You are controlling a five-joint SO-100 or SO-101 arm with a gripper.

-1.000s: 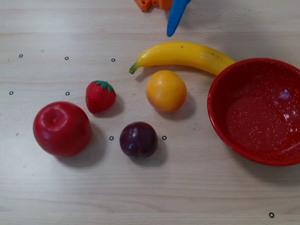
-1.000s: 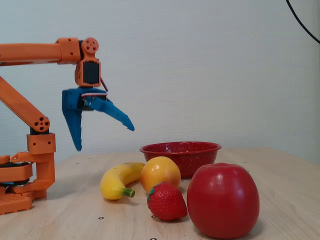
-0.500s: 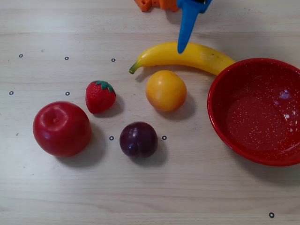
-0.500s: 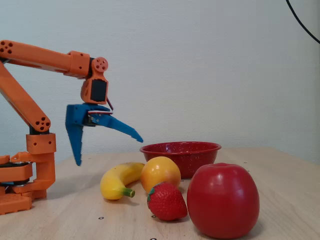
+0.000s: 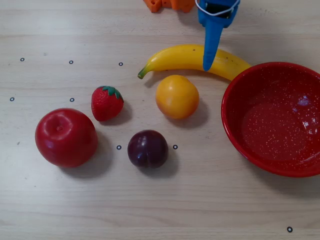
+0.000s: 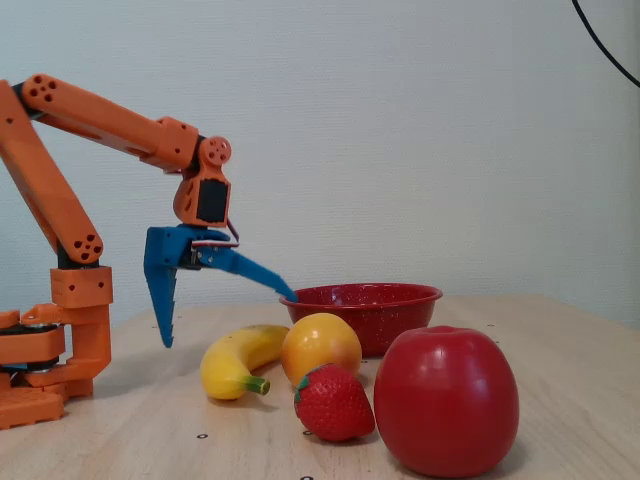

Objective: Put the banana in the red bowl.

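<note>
A: What is seen nearest in the fixed view?

B: A red apple (image 6: 446, 400) and a strawberry (image 6: 334, 402) are set at the front of the surface (image 6: 560, 400), with a round orange-yellow fruit (image 6: 320, 346) behind them.

A: And the banana (image 6: 240, 360)?

B: It is laid flat to the left of that fruit, just beside the red bowl (image 6: 365, 312), so only a short carry seems needed.

A: The pincer (image 6: 225, 320)?

B: It is held wide open and empty above the banana, one finger on each side, apparently for a straddling grasp.
</note>
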